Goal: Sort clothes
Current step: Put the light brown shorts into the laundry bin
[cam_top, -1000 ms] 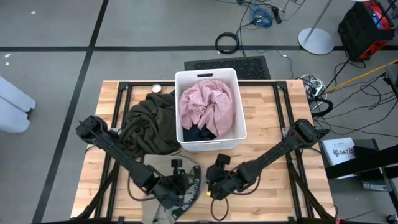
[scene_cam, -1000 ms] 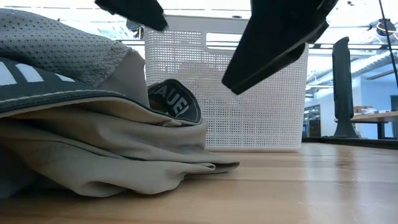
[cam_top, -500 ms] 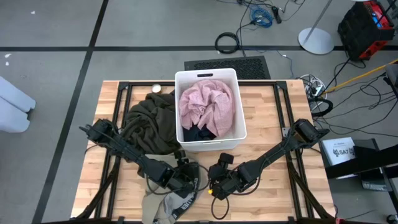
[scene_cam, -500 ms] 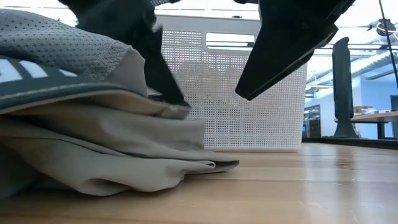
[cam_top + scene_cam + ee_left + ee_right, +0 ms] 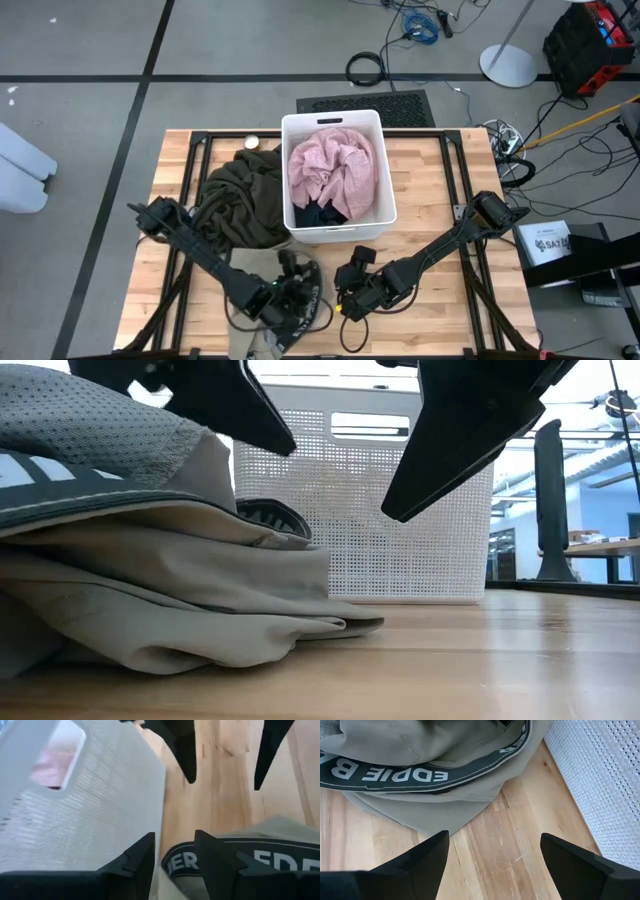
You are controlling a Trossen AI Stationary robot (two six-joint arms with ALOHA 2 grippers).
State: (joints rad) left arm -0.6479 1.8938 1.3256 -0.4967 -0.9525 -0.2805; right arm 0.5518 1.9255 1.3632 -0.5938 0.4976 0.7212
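Note:
A beige garment [image 5: 272, 332] with a dark lettered waistband [image 5: 420, 776] lies crumpled at the table's near edge. My left gripper [image 5: 175, 845] is open, its fingers a little above the waistband's loop [image 5: 272, 515] and to either side of it. My right gripper [image 5: 495, 855] hangs open over bare wood just right of that garment, clear of it. A large dark olive garment [image 5: 240, 195] lies left of the white bin [image 5: 284, 170]. In the bin a pale pink garment [image 5: 335, 165] rests on a dark one [image 5: 320, 213].
The bin's perforated wall [image 5: 400, 530] stands just beyond both grippers. A small round thing [image 5: 252, 142] lies at the far edge near the olive garment. Black frame rails [image 5: 455, 190] run along the table's sides. Bare wood [image 5: 430, 180] shows right of the bin.
My left gripper has dipped down onto the waistband's loop while turning, then come up a little; it has stayed open. The loop, which stood up with its lettering showing, now sits lower and flatter on the beige pile.

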